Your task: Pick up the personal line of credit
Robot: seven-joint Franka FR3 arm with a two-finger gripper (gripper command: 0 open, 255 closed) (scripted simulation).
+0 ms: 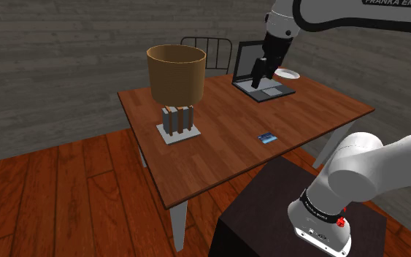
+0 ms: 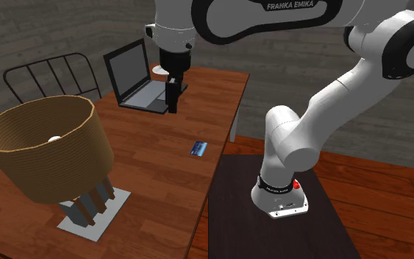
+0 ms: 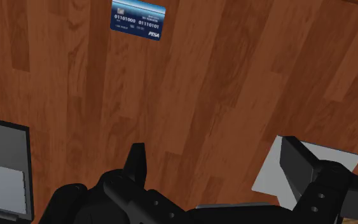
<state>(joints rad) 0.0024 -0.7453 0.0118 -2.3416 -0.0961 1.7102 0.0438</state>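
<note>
The credit card is a small blue card with white digits, lying flat on the brown wooden table near the edge that faces the stand. It also appears in the second exterior view as the card, and in the wrist view as the card well ahead of the fingers. My black gripper hangs between the open laptop and the lamp at the far side of the table, some way from the card. In the wrist view the gripper is open, with bare wood between its fingers.
A table lamp with a wide brown shade stands on a pale square base at the shoulder view's left. A white plate lies beside the laptop. A wire chair stands behind the table. The dark stand is close to the card's edge.
</note>
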